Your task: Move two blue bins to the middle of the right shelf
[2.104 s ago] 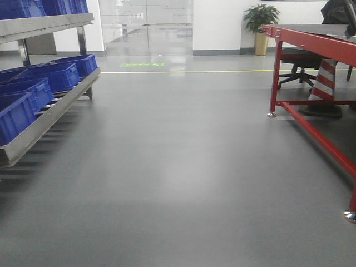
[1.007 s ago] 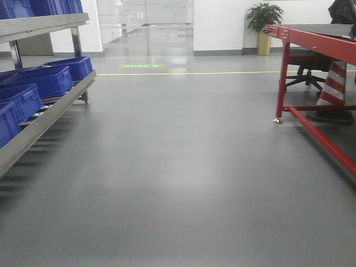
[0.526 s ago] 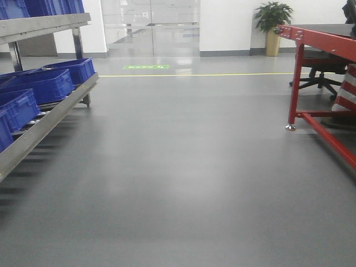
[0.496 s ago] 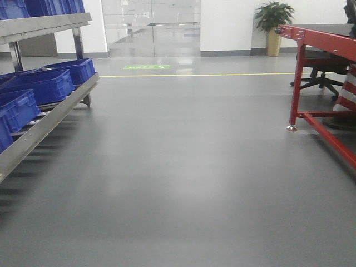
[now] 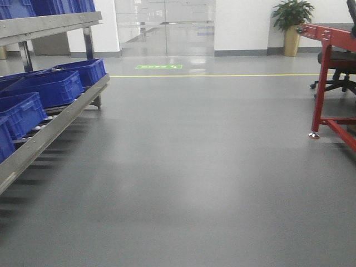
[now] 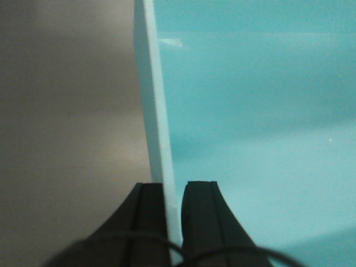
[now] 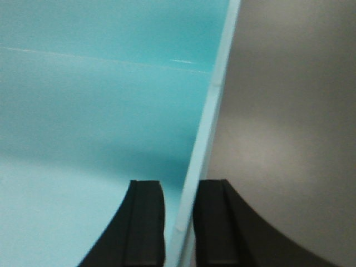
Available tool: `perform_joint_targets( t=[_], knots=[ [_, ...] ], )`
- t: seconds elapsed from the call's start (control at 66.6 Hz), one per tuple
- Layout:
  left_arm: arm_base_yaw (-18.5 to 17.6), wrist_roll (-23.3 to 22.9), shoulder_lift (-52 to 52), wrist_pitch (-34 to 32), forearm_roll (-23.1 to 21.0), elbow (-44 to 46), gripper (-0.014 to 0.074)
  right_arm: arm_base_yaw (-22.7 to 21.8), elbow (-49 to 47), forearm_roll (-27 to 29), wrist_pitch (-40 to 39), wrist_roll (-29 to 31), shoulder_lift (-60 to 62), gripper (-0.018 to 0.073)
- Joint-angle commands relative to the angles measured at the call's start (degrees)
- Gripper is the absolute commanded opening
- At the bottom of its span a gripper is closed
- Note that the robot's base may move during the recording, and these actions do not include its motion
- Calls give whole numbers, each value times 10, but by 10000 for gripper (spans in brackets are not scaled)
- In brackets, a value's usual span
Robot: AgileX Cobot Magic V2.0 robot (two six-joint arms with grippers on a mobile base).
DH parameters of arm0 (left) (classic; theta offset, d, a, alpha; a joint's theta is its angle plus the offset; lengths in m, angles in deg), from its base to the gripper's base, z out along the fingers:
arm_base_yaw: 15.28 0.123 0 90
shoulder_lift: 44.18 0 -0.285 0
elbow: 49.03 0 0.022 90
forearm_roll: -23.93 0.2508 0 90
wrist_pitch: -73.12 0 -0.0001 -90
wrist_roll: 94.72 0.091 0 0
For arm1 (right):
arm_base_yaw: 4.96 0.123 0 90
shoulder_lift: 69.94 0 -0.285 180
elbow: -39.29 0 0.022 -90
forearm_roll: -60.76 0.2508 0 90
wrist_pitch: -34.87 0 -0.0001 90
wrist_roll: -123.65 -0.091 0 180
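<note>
Your left end effector (image 6: 173, 189) is clamped on the thin upright wall of a pale blue plastic bin (image 6: 250, 111): 1 black finger sits outside the wall, 1 inside, both pressed against it. Your right end effector (image 7: 179, 189) is clamped the same way, its 2 black fingers on either side of a pale blue bin wall (image 7: 211, 111). In the left wrist view the bin's inside lies to the right of the wall; in the right wrist view it lies to the left. You cannot tell from these views whether both hold 1 and the same bin. The held bin does not show in the front view.

On the left of the front view, a grey metal rack (image 5: 55, 125) slopes along the edge. Its lower level carries 4 dark blue plastic bins (image 5: 50, 88) in a row, the nearest cut off by the frame. More blue bins (image 5: 55, 5) stand on the upper level, cropped too much to count.

The smooth grey floor (image 5: 194, 167) fills the middle. 1 red metal table (image 5: 328, 72) stands at the right, with 1 black office chair (image 5: 339, 78) behind it and 1 potted plant (image 5: 292, 22) against the white wall. 1 yellow line (image 5: 222, 75) and 1 green marking (image 5: 158, 67) cross the floor before the glass doors (image 5: 164, 28).
</note>
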Motion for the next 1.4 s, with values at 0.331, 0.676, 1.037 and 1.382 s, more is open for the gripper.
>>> perform_joint_targets(
  t=[0.331, 0.676, 1.037, 1.382],
  knots=[
    [-4, 4, 10, -15, -23, 8, -111, -5, -5, -33, -27, -5, 2, -154],
    [-4, 4, 5, -21, -23, 8, -111, -5, -5, -33, -27, -5, 2, -154],
    [-4, 4, 4, -124, -23, 8, -111, -5, -5, -33, -27, -5, 2, -154],
    [-4, 4, 4, -236, -23, 8, -111, -5, -5, -33, -27, -5, 2, -154]
  ],
)
